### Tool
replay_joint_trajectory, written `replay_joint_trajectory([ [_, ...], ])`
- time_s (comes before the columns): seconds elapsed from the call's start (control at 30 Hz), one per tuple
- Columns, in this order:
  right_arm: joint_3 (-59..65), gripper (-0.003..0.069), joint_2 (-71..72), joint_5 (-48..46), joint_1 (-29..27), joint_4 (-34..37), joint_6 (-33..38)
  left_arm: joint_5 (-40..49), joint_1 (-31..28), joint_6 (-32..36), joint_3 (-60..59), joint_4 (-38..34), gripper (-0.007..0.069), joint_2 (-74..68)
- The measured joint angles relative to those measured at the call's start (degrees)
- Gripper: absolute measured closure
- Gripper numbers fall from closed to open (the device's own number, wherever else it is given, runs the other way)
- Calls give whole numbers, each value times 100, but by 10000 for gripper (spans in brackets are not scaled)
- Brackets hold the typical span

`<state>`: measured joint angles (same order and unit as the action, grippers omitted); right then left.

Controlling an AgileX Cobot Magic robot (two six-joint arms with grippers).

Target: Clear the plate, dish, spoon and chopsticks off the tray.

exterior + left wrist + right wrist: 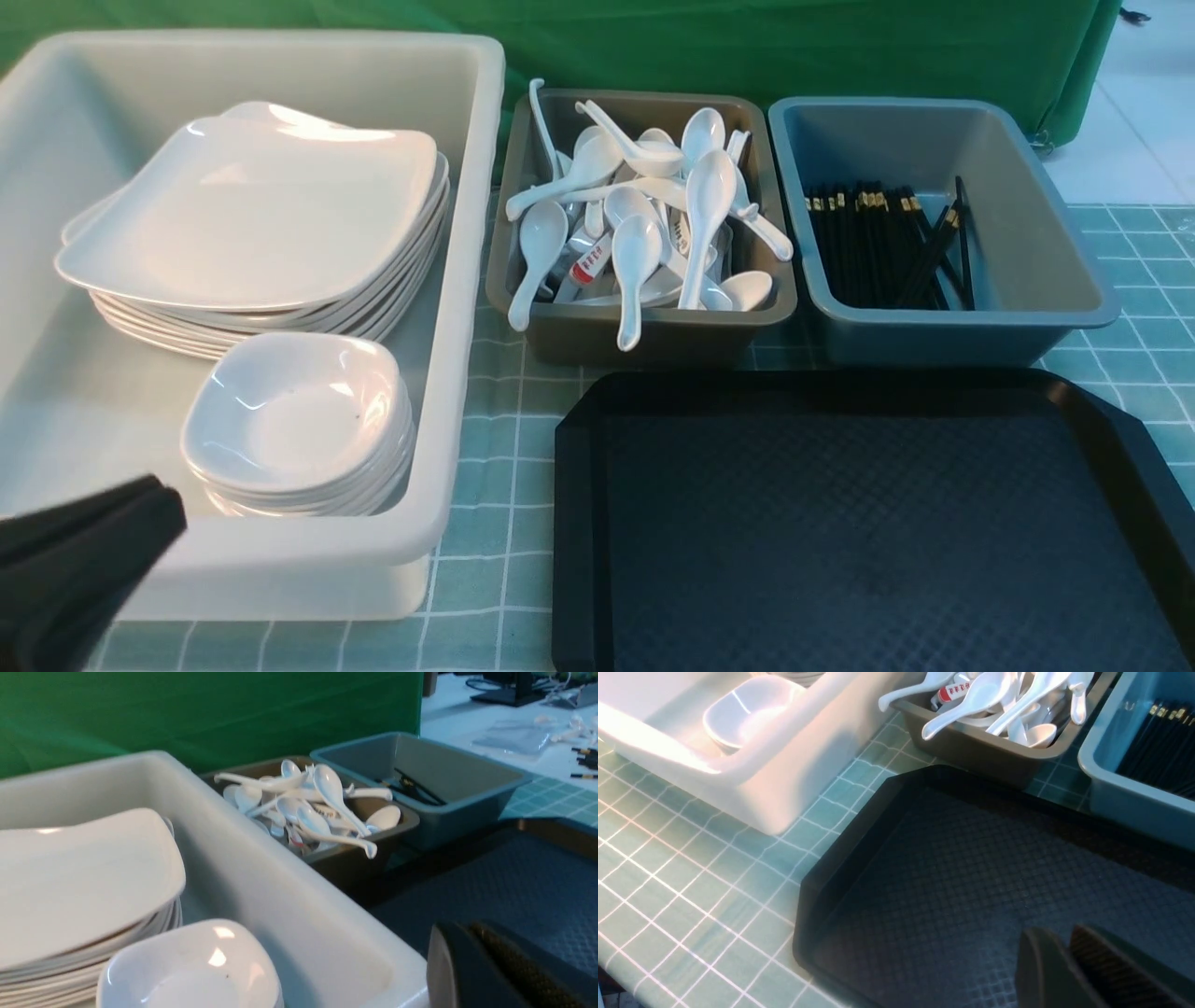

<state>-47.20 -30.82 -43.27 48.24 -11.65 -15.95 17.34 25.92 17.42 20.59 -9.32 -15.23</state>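
The black tray (579,523) lies at the front right with nothing on it; it also shows in the right wrist view (971,858). A large white plate (261,205) tops a stack in the white tub (467,308). A small deep dish (294,411) with a dark speck tops a stack in front of it. Several white spoons (709,187) fill the brown bin. Black chopsticks (878,243) lie in the blue-grey bin. My left gripper (159,504) is shut and empty by the tub's near left corner. My right gripper (1057,935) is part open and empty over the tray floor.
The brown bin (644,341) and blue-grey bin (1046,280) stand side by side behind the tray. One spoon bears a red label (588,266). A teal checked cloth (504,439) covers the table. A green backdrop hangs behind.
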Motion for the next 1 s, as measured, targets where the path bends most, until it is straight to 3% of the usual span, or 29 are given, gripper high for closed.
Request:
replay_joint_trajectory([
  [0.13,0,531,0,5,-23,0,0,159,0,0,-90,0,612,5],
  [0.23,17,522,20,14,-411,34,22,234,0,0,-95,12,612,5],
  [0.37,170,560,217,71,-1281,274,428,260,0,0,-95,16,612,5],
  [0.43,763,630,612,582,-2248,809,1463,274,0,0,-95,16,612,5],
  [0.47,824,630,647,634,-2315,855,1463,274,0,0,-95,16,612,5],
  [0.6,2459,643,1584,1748,-3598,1703,2283,274,0,0,-95,16,612,5],
  [0.7,3597,643,2351,2247,-4086,1824,2410,274,0,7,-95,16,612,5],
  [0.83,4661,643,3038,2619,-4180,1838,2441,274,0,7,-95,16,611,5],
  [1.0,4754,641,3073,2808,-4190,1840,2446,274,0,7,-95,18,607,5],
])
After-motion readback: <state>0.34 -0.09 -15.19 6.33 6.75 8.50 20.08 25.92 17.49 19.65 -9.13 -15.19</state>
